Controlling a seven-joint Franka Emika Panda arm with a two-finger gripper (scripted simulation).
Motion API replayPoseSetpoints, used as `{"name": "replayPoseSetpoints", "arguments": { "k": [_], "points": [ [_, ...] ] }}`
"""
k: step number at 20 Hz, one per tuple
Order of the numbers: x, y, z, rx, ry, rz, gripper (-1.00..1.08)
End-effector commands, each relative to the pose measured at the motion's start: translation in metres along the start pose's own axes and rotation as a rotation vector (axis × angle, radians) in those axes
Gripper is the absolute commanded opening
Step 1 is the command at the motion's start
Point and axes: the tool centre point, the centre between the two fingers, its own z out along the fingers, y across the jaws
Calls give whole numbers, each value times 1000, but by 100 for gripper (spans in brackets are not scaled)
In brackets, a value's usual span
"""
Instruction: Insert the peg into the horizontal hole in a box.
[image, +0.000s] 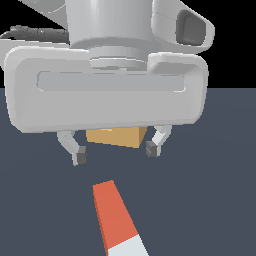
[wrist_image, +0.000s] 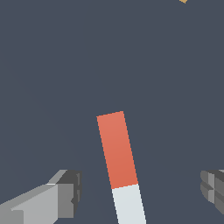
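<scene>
Dark slate floor carries the orange-red and pale-grey square peg (wrist_image: 121, 168) askew between the open grey-white gripper (image: 115, 153) fingers; closing off-axis risks twisting it, misaligning insertion.

Peg (wrist_image: 120, 164) flat on floor, between wide-spread fingers (wrist_image: 65, 192)

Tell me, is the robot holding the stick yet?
No. The gripper holds nothing: its jaws are wide open, and the peg lies on the floor, untouched.

No text, label, brand, number or sign can be read on anything
</scene>
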Motion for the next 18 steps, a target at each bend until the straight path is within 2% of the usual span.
{"name": "replayPoseSetpoints", "arguments": {
  "k": [1,10,18],
  "points": [
    [-18,-2,9,-2,1,-37,100],
    [-74,1,37,-9,3,-148,100],
    [-99,5,49,-12,4,-198,100]
  ]
}}
